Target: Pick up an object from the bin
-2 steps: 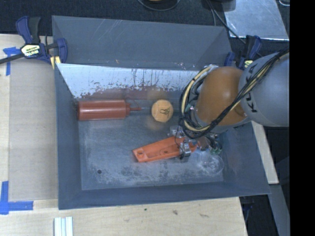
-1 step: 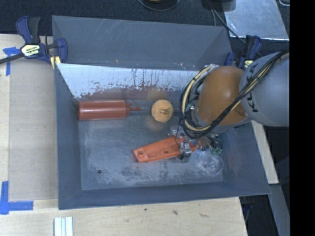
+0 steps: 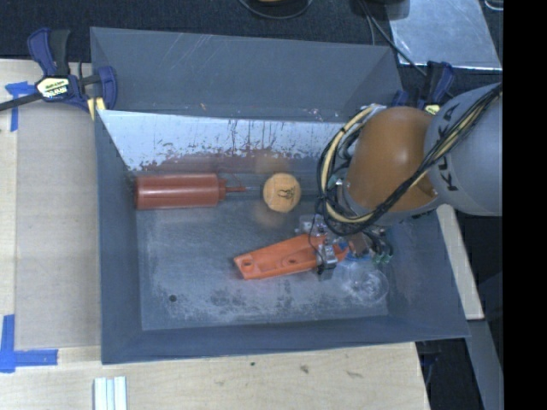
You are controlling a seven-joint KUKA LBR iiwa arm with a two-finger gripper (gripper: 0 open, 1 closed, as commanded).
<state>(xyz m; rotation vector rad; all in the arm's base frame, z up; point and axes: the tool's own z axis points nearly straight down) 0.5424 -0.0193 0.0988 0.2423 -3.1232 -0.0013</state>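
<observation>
On my screen the grey bin [image 3: 120, 254] has few things in it, all well spaced. Furthest left, at the back of the floor, a red-brown cylinder [image 3: 179, 191] lies on its side along the foot of the back wall, with a thin stem sticking out of its right end. A little right of that stem's tip, and not touching it, sits a tan ball [image 3: 281, 192] with a dark mark on its face, also close to the back wall.

Nearer the front, about mid-floor, I see an orange flat piece [image 3: 278, 260] lying at a slight slant, its left end lower in my view and its right end higher. There is a small hole near the left end. The right end runs in under the gripper [image 3: 324, 251], which is down low, right at that end of the piece. I can't tell from here whether the claw is released or clenched, or whether it has the piece.

Just right of the gripper, toward the front right corner, lies something pale and clear [image 3: 366, 285] that I can't make out.

Above it all on the right, the arm [image 3: 474, 156] comes in over the bin's right wall, its orange-brown cover [image 3: 389, 165] ringed with looped cables.
</observation>
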